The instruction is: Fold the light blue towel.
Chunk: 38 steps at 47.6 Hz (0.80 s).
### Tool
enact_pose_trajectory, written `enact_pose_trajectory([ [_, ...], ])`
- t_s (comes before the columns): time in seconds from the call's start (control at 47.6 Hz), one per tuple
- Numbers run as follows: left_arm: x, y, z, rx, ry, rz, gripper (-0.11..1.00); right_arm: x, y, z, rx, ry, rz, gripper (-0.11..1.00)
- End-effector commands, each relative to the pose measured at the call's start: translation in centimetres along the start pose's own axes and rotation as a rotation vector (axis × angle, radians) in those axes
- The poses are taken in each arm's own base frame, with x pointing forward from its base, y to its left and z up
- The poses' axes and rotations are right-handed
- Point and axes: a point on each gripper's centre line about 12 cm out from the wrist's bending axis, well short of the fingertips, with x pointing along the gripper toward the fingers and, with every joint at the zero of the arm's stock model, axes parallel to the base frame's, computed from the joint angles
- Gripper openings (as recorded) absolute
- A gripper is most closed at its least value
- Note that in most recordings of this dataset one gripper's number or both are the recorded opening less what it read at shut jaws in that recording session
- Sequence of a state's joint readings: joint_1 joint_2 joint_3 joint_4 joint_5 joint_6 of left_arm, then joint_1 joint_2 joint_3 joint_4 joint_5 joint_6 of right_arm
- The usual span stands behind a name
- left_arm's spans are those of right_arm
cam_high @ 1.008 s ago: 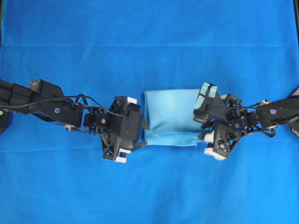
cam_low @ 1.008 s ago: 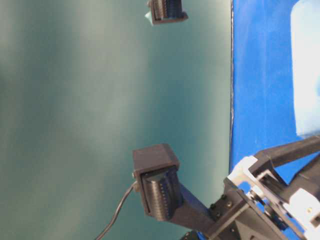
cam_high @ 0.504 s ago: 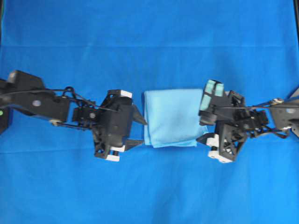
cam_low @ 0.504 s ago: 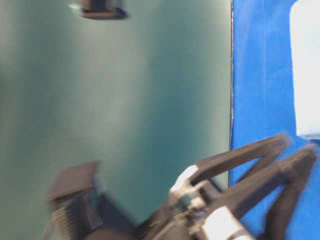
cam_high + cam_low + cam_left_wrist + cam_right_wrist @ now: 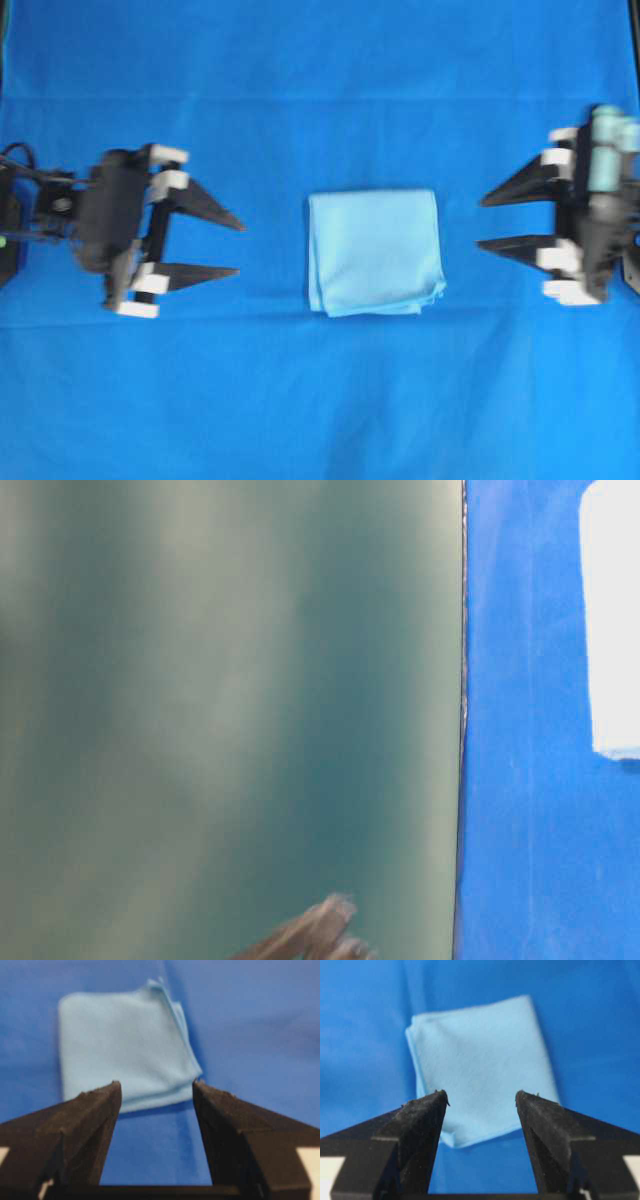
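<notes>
The light blue towel point(image 5: 374, 252) lies folded into a compact, roughly square stack in the middle of the blue tabletop point(image 5: 320, 90), midway between both tools. The left tool point(image 5: 222, 246) and right tool point(image 5: 498, 221) both stand open, empty, well apart from it; nothing blocks either.

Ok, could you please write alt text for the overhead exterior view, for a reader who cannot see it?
A folded light blue towel lies flat in the middle of a darker blue table covering. The left hand and the right hand sit open on either side, pointing at the towel and not touching it.
</notes>
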<state>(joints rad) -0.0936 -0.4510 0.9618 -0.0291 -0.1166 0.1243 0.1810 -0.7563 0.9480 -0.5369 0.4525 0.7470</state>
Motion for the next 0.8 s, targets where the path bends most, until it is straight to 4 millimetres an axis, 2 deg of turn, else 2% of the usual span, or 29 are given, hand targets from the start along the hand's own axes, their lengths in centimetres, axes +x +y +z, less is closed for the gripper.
enact_pose_trajectory([
  [0.0,-2.4,0.4,0.9,-0.004,-0.094,0.02,0.57,-1.9,-0.6,0.3,-0.008,-0.067,-0.001,0.61],
  [0.189,-6.5,0.5,0.3,-0.008,-0.186,0.038,0.57,-4.6,-2.0,-1.5,-0.025,-0.153,-0.009,0.61],
  [0.378,-9.9,1.1,-1.7,-0.022,-0.236,0.083,0.57,-5.4,-3.0,-3.8,-0.037,-0.19,-0.018,0.61],
  [0.546,-11.7,0.9,-3.4,-0.043,-0.239,0.086,0.57,-5.5,-4.0,-5.6,-0.022,-0.204,-0.043,0.61],
  [0.777,-12.8,0.6,-5.7,-0.042,-0.242,0.085,0.56,-4.6,-4.6,-7.7,-0.001,-0.194,-0.051,0.61],
])
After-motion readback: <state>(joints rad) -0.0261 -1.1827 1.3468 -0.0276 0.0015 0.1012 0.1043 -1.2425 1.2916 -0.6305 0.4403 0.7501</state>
